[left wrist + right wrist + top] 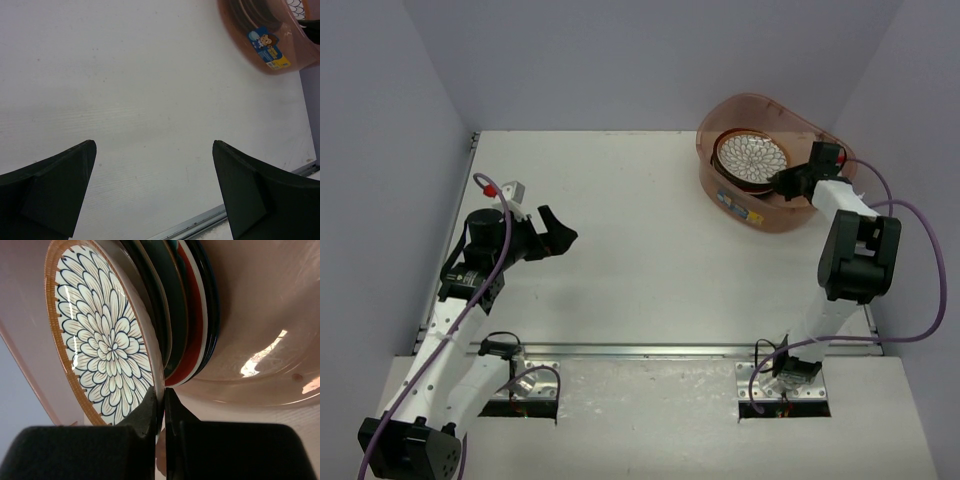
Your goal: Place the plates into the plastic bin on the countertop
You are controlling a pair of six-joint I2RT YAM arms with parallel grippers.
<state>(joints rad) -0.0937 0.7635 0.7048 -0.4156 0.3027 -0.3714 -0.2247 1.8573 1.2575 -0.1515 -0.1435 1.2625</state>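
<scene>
The translucent pinkish plastic bin [760,205] stands at the back right of the white countertop [640,260]. Inside it lies a stack of plates [192,315]. On top is a cream plate with a dark petal pattern and a brown rim [751,158], also seen in the right wrist view [105,340]. My right gripper [163,400] reaches into the bin and is shut on this top plate's rim. My left gripper [152,190] is open and empty above the bare countertop at the left [557,235]. The bin's labelled wall [270,47] shows in the left wrist view.
A metal rail [650,350] runs along the countertop's front edge. Grey walls enclose the left, back and right sides. The right arm's cable [920,260] loops beside the bin.
</scene>
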